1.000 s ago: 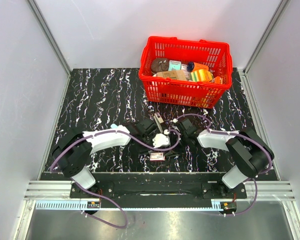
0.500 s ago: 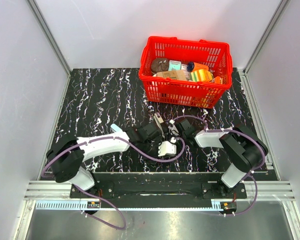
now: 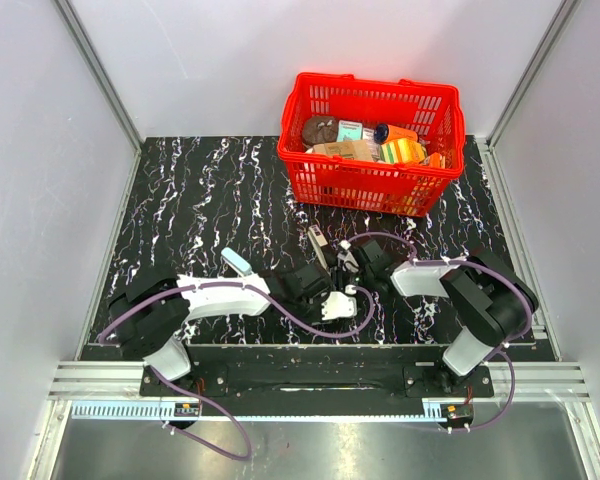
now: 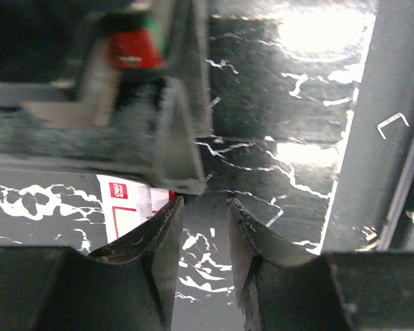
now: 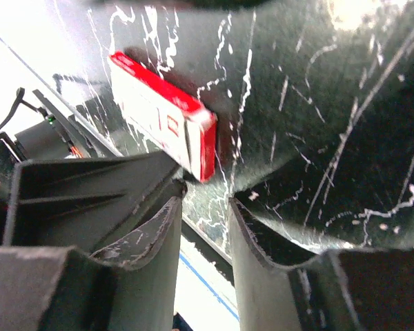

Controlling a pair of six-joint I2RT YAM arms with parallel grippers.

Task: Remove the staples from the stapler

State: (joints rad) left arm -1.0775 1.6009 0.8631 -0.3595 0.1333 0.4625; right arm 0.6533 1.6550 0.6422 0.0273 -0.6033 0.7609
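Note:
The stapler (image 3: 317,243) lies open on the black marbled table between my two grippers. In the left wrist view its grey metal channel (image 4: 172,124), with a red and green part, sits just ahead of my left gripper (image 4: 201,203). That gripper's jaws stand a little apart with nothing between them. A red and white staple box (image 4: 127,210) lies under the channel and also shows in the right wrist view (image 5: 162,114). My right gripper (image 5: 205,200) is open and empty, close to the box. From above, the left gripper (image 3: 330,300) covers the box and the right gripper (image 3: 348,262) is beside the stapler.
A red basket (image 3: 375,85) full of packets stands at the back right. A loose staple (image 4: 393,124) lies on the grey strip at the right of the left wrist view. The table's near edge runs just below both grippers.
My left gripper has moved toward the near edge and now covers the staple box. My right gripper has shifted slightly left toward the stapler.

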